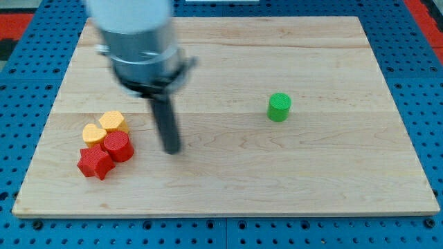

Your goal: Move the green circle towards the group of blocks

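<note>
The green circle [279, 107] stands alone on the wooden board, right of the middle. A group of blocks sits at the view's lower left: a yellow hexagon [111, 121], a second yellow block [94, 132], a red circle [118, 146] and a red star [94, 163], all touching. My tip [172, 149] moves low over the board just right of the group, a short gap from the red circle, and far to the left of the green circle.
The wooden board [228, 173] lies on a blue pegboard [422, 83]. The arm's grey body [138, 41] hangs over the board's upper left.
</note>
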